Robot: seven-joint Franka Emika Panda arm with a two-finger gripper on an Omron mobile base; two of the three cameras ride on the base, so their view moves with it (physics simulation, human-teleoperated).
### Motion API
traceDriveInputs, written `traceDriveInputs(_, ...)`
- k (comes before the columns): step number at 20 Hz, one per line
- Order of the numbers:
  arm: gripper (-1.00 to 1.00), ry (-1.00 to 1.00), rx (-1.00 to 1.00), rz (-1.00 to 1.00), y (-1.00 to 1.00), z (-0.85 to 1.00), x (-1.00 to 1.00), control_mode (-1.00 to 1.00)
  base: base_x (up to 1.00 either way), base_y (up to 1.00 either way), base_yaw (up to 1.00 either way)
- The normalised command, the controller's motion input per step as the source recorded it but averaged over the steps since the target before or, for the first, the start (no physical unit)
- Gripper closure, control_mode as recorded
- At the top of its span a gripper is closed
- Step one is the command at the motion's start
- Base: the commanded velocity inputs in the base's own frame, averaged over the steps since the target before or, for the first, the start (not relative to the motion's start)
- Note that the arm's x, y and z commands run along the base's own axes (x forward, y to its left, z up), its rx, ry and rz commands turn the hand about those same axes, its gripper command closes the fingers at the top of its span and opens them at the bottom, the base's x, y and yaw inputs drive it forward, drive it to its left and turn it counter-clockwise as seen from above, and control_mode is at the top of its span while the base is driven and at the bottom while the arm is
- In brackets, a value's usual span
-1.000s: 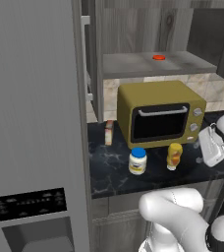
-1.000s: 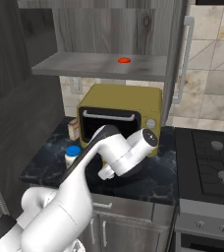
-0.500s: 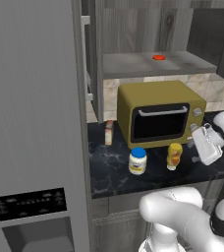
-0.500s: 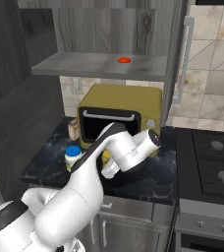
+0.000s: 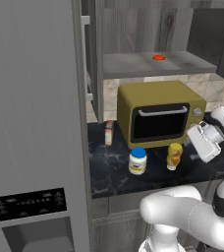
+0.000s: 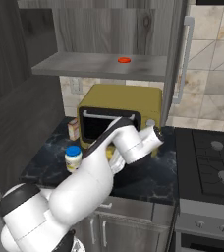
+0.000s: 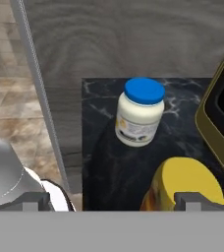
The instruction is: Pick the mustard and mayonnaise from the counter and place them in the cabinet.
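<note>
The mustard (image 5: 174,156) is a slim yellow bottle standing on the black counter (image 5: 109,174) in front of the toaster oven. Left of it stands the mayonnaise (image 5: 138,161), a white jar with a blue lid. My gripper (image 5: 195,141) hovers just right of the mustard, a little above the counter. In the hand view the gripper (image 7: 115,201) is open, with its fingertips (image 7: 35,199) far apart. The mustard's top (image 7: 185,183) sits close by the right tip, and the mayonnaise (image 7: 140,112) stands farther off. In the right base view the mayonnaise (image 6: 73,158) shows, while my arm hides the mustard. The cabinet shelf (image 5: 133,64) above carries a red-orange disc (image 5: 158,57).
An olive-yellow toaster oven (image 5: 158,115) stands right behind the two containers. A small tan box (image 5: 109,132) is at its left, by the grey fridge (image 5: 35,123). A stove (image 6: 212,157) adjoins the counter on the right. An open cabinet door (image 6: 175,54) hangs beside the shelf.
My gripper has moved left, closer to the mustard. The bottle and the jar have stayed where they were.
</note>
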Motion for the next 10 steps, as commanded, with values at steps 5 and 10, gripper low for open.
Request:
traceDriveInputs(5,-1.0,0.0,0.03,0.04,0.0,-0.01,0.23,-1.0,0.0,0.0,0.0)
traceDriveInputs(10,-1.0,0.0,0.01,0.01,0.0,-0.08,0.03,-1.0,0.0,0.0,0.0)
